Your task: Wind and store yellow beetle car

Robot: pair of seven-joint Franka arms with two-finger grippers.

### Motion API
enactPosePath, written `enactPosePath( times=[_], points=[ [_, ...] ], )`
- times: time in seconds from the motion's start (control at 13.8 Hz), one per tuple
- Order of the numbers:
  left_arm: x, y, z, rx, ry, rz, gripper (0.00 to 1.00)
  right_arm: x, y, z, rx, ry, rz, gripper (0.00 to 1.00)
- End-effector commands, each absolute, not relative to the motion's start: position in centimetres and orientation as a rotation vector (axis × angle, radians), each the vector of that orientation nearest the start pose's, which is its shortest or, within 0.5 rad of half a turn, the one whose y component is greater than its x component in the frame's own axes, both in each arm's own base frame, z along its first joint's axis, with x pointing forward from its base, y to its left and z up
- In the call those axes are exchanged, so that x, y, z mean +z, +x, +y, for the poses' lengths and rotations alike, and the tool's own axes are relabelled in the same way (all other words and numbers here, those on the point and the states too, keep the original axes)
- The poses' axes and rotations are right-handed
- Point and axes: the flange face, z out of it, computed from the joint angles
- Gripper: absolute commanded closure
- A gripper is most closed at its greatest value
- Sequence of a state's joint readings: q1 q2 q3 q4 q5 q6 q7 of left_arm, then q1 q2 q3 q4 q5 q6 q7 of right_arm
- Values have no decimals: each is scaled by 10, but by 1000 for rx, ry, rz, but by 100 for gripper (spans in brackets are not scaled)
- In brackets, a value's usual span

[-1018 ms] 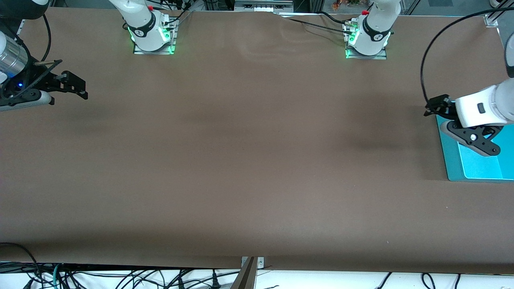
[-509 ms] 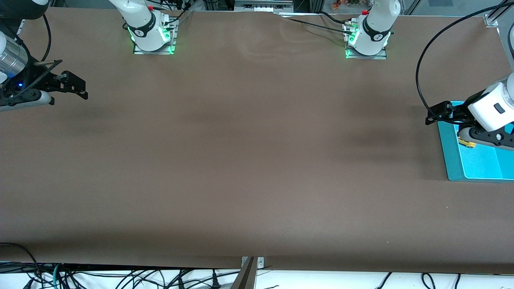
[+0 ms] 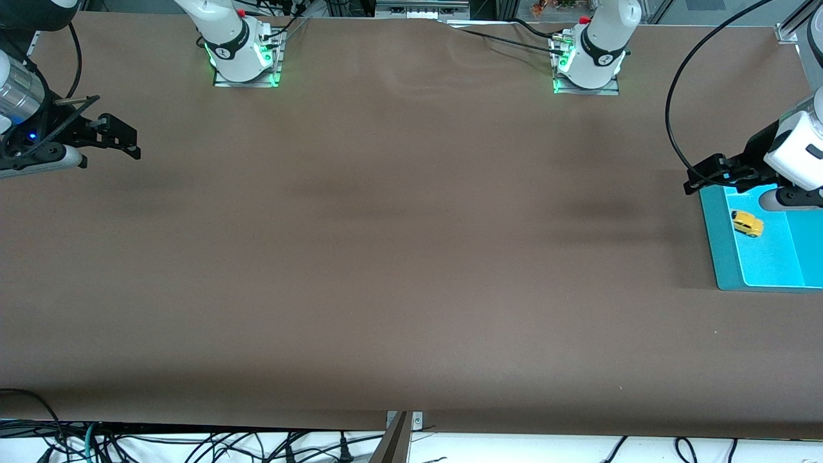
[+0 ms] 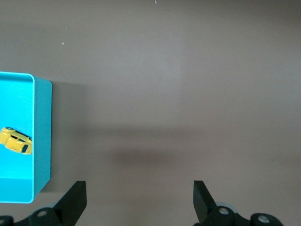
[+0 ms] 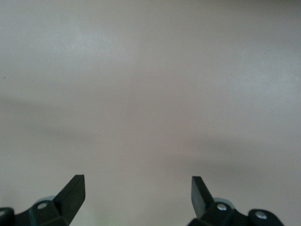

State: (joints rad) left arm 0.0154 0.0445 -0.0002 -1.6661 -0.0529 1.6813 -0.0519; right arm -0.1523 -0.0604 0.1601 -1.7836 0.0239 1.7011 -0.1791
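Picking up the yellow beetle car should be easy for you: it looks tiny and light, hard plastic or metal, so it won't squash. But it's smooth and round on top, and it has wheels, so it can slip or roll away. Take it by its two flat sides, low down near the wheels, not by the roof.

It's bright yellow w/ dark windows and a round bug shape. It sits in the teal tray, close to the tray's wall, and nothing is touching it.

Your left gripper is up over the tray's edge, a bit off to one side of the car, jaws wide open and empty. Your right gripper waits over the bare table at the right arm's end, well apart from the car, also open w/ nothing in it.
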Motion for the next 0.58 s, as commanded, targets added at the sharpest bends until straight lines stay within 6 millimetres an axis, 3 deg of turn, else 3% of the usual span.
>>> enactPosePath(
  times=[0.0, 0.15, 0.51],
  points=[
    [565, 556, -19, 94, -3196, -43, 0, 573, 544, 8, 33, -3101, -309, 0],
    [569, 555, -29, 73, -3124, 0, 0, 573, 544, 8, 35, -3100, -306, 0],
    [574, 549, -33, 67, -3114, 23, 0, 573, 544, 8, 38, -3100, -308, 0]
  ],
)
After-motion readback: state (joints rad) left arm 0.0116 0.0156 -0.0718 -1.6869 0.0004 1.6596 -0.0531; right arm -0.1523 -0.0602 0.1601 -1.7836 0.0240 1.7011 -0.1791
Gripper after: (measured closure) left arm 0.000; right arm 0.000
